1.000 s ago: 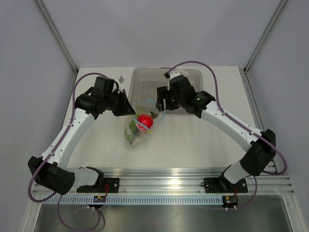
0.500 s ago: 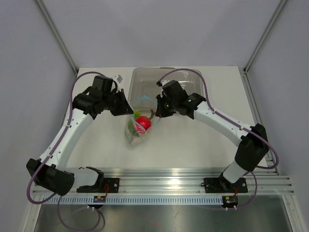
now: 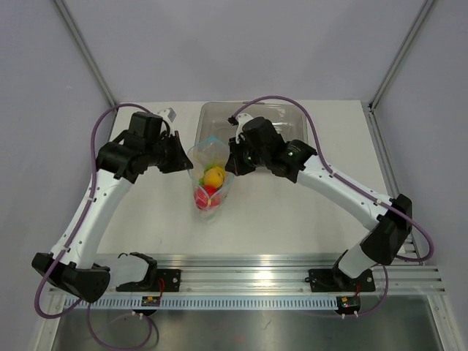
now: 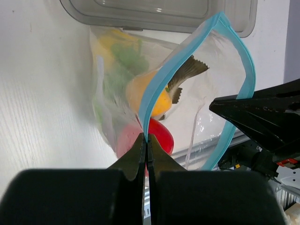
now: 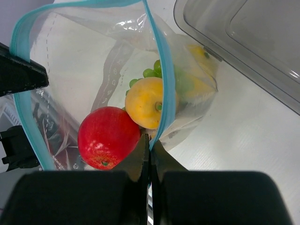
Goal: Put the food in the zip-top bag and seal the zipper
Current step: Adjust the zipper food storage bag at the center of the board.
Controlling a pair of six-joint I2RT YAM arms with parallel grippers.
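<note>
The zip-top bag hangs upright between both arms, its mouth spread wide. My left gripper is shut on the teal zipper at the left rim. On the opposite rim, my right gripper is shut on the zipper. The food lies inside the bag: a red fruit, a yellow fruit, green grapes and a grey fish. From above, the yellow fruit sits over the red fruit.
A rigid clear tray lies on the white table just behind the bag. The aluminium rail with both arm bases runs along the near edge. Grey walls close in the left, right and back.
The right gripper has closed on the bag's right rim. Both arms have lifted the hanging bag slightly higher, its mouth pulled open, and the fruits have shifted inside.
</note>
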